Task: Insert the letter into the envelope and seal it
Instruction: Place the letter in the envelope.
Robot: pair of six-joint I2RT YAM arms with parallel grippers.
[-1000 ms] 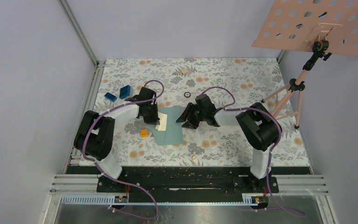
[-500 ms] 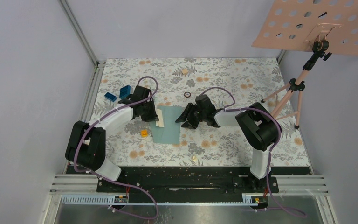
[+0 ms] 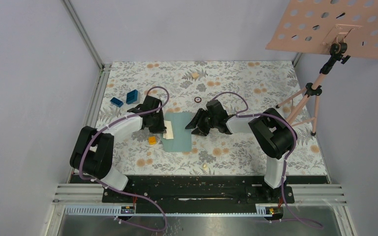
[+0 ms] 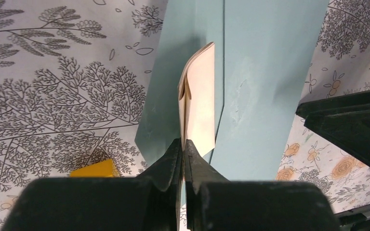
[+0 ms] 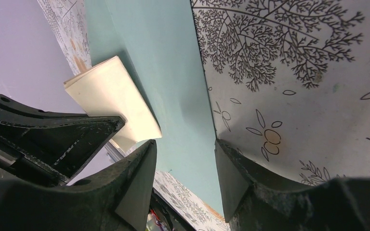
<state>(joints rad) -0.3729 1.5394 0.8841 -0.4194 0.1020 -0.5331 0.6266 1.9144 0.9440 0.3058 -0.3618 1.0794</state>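
Nearby: yellow block beside envelope (left gripper pinching letter).

Envelope lies flat on floral table, near centre. Letter at its left edge, at tip of left gripper. Right gripper at its right edge. Yellow block just left of envelope. Two blue blocks farther left. Pink board on tripod, right.
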